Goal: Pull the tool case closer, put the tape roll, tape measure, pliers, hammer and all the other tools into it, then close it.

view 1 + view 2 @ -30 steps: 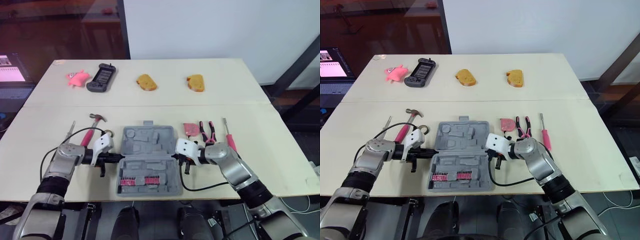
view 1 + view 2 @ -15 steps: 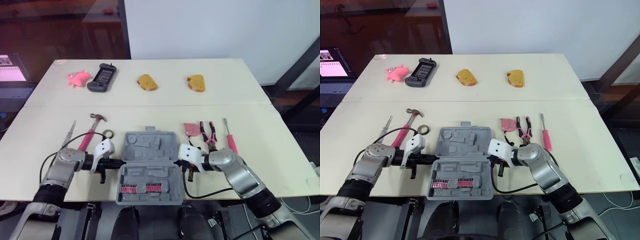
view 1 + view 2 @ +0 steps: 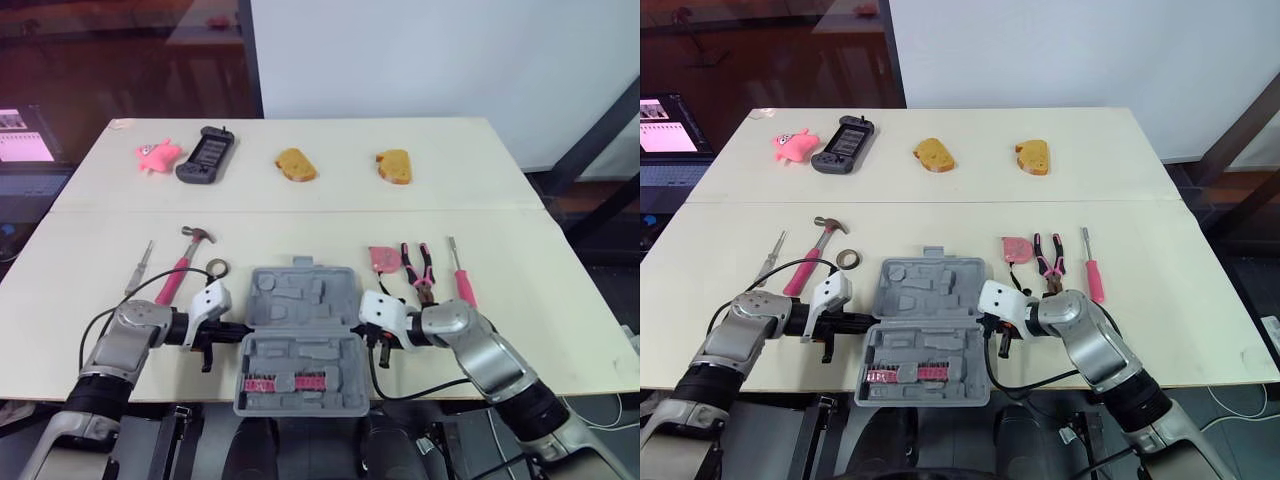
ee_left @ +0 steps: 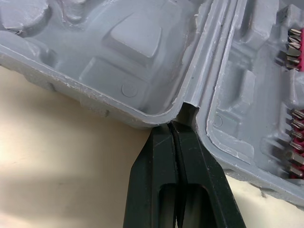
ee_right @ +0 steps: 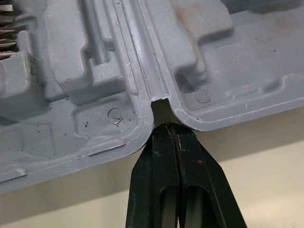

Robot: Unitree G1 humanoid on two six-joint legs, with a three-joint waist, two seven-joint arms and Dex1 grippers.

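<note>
Fingers, left: the left gripper point(image 4: 176, 124) has its black fingers pressed together, holding nothing. The tips are wedged into the hinge notch on the left end of the tool case point(image 3: 300, 335).
Fingers, right: the right gripper point(image 5: 167, 127) is pressed together the same way, with its tips in the matching notch on the case's right end.
Tool case: grey, open flat, centred at the near edge of the table point(image 3: 560, 300). Its near half seems to reach that edge or hang slightly over it.
Inside: a pink bit rack point(image 3: 290, 383) sits in the near half; the other moulded pockets are empty.
Left of case: tape roll point(image 3: 216, 267) just beyond the left gripper, then the hammer point(image 3: 183, 262), then a thin metal tool point(image 3: 140, 266) further left.
Right of case: tape measure point(image 3: 384, 259), pliers point(image 3: 417, 266) and a pink screwdriver point(image 3: 460, 277) in a row, just beyond the right gripper.
Far row: a pink toy point(image 3: 155, 155), a black handheld point(image 3: 206, 156) and two bread pieces point(image 3: 295, 165) — none of them tools.
Risk: more pulling could tip the case off the near edge, and the tips only hook the notches, so one could slip out and skew the case.
In the way: nothing lies between the tools and the case — both grippers must first back out of the notches.
</note>
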